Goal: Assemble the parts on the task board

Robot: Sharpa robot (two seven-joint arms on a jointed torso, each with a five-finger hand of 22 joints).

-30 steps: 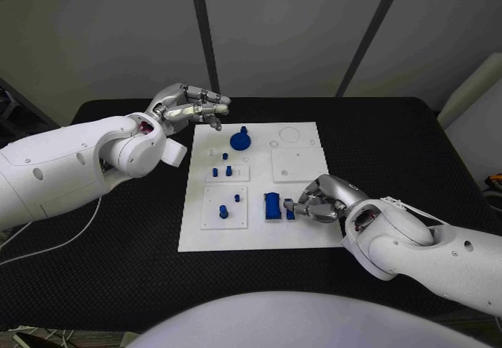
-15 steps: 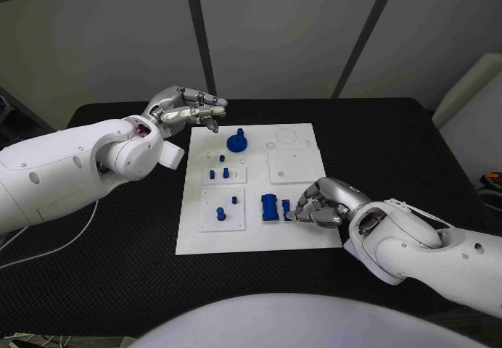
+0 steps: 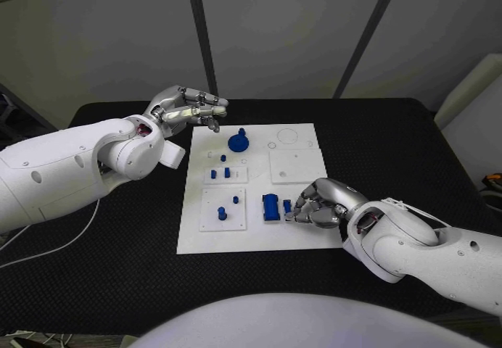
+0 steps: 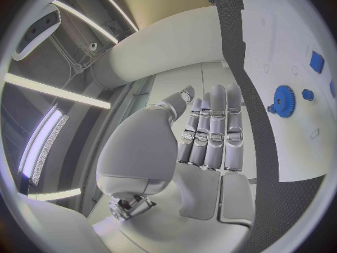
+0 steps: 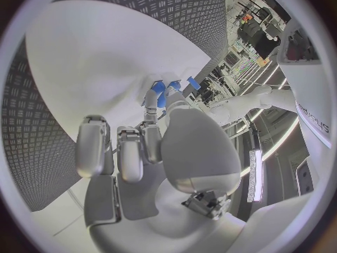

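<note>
The white task board (image 3: 303,232) lies mid-table. On it stand a blue gear (image 3: 239,141), several small blue pegs (image 3: 220,173) and a taller blue block (image 3: 271,206). My right hand (image 3: 322,203) hovers over the board's near right part, its thumb and a finger near a small blue part (image 3: 288,206) just right of the block. The right wrist view shows blue parts beyond the fingertips of the right hand (image 5: 154,146). My left hand (image 3: 194,109) hovers over the board's far left corner and holds nothing; its fingers (image 4: 210,135) lie straight, side by side, near the gear (image 4: 283,100).
The board carries raised white square plates (image 3: 291,165) with holes. The black table (image 3: 125,239) stretches round the board on all sides. A white cable (image 3: 52,246) trails over the table at the near left.
The camera has shifted a little. Both hands keep their places relative to the board, and the right hand still hovers near the small blue part.
</note>
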